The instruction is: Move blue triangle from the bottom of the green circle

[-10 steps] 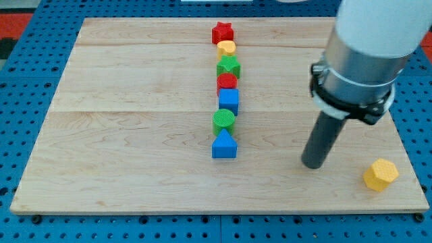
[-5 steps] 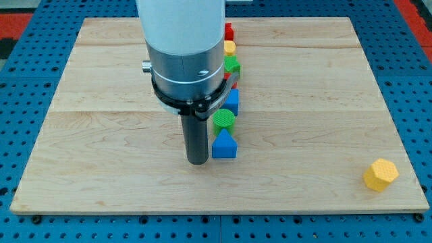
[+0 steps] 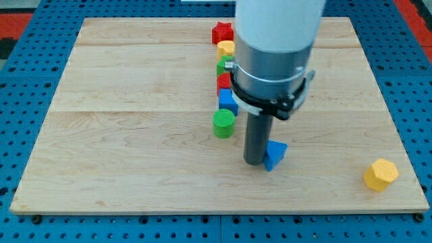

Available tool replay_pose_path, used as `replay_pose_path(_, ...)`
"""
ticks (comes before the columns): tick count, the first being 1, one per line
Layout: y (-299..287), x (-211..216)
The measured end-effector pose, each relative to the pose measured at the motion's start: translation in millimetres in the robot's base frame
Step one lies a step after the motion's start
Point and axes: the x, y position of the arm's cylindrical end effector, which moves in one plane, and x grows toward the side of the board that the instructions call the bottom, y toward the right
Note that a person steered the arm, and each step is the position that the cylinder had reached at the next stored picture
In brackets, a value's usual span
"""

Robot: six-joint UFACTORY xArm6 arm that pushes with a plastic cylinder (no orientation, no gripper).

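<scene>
The blue triangle (image 3: 275, 155) lies right of and below the green circle (image 3: 223, 123), turned at an angle, well apart from it. My tip (image 3: 254, 162) rests on the board touching the triangle's left side. The green circle stands at the bottom end of a column of blocks. Above it are a blue cube (image 3: 227, 103), a red block (image 3: 223, 82), a green block (image 3: 221, 66), a yellow block (image 3: 225, 48) and a red star (image 3: 222, 32). The arm's body hides part of these blocks.
A yellow hexagon block (image 3: 381, 174) sits near the board's bottom right corner. The wooden board (image 3: 121, 135) lies on a blue pegboard, with its edges close to the view's borders.
My tip swept from the right of the board to the triangle's left, then pushed it right. The blue triangle moved from just under the green circle to the lower right and turned.
</scene>
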Motion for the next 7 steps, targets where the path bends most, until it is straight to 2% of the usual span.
replay_pose_path(2, 31.5, 5.1)
replay_pose_path(7, 56.1, -36.4)
